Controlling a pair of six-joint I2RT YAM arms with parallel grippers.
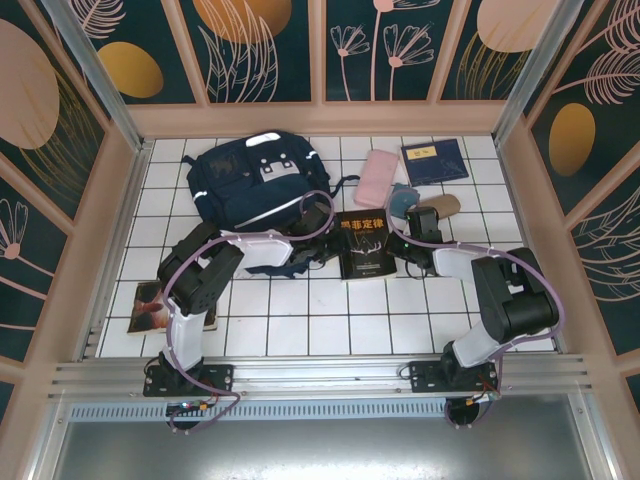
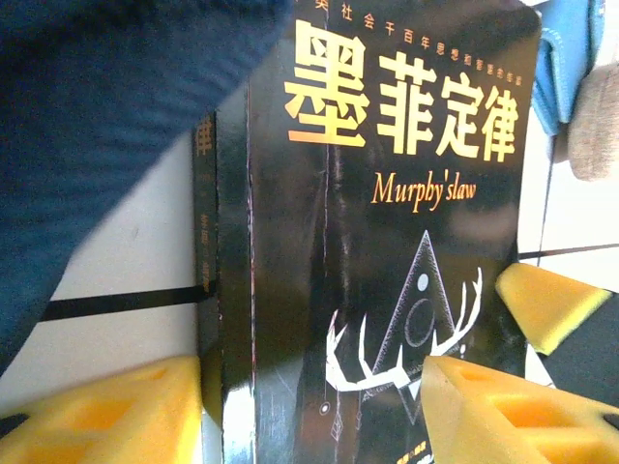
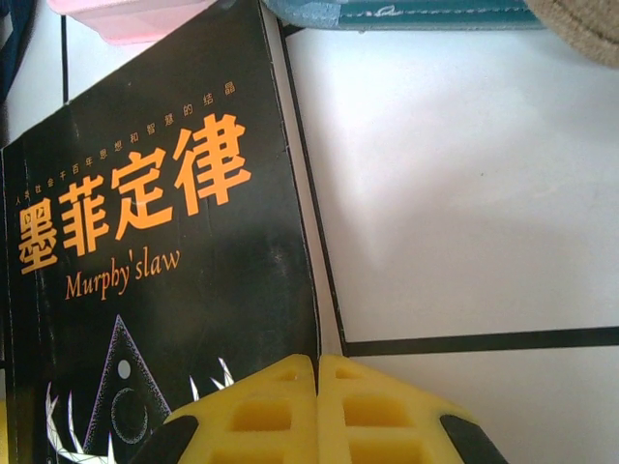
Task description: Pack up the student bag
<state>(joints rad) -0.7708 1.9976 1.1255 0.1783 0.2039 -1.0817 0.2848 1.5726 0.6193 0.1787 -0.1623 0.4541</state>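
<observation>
The bag (image 1: 250, 180) lies at the far left of the worktop (image 1: 300, 330), a broad navy heap whose long axis runs roughly along the far edge. Just beside it, on the side toward the right edge, a black book (image 1: 364, 243) lies flat and cover up. Its long axis points from the near edge to the far edge. Both arms meet over that book.

The left fingers (image 2: 97, 416) are released and stand apart. One is off the spine side above the tile and the other is over the right part of the cover, with the book's middle between and under them. I cannot tell whether either one presses on the book. In the left wrist view, blue bag fabric looms at the upper left, close to the spine.

The right fingers (image 3: 377, 416) are clenched pad to pad at the book's right edge, about midway along it. Nothing shows between them, and whether they nip the cover's lip is unclear.

The step in hand looks like raising the book to go into the bag. The bag lies leftward and slightly farther back from both sets of fingers, on the book's spine side, so the left arm is the nearer one. The book would have to travel sideways, across its short axis. I cannot make out where the bag's opening faces, and that is the likely snag.
</observation>
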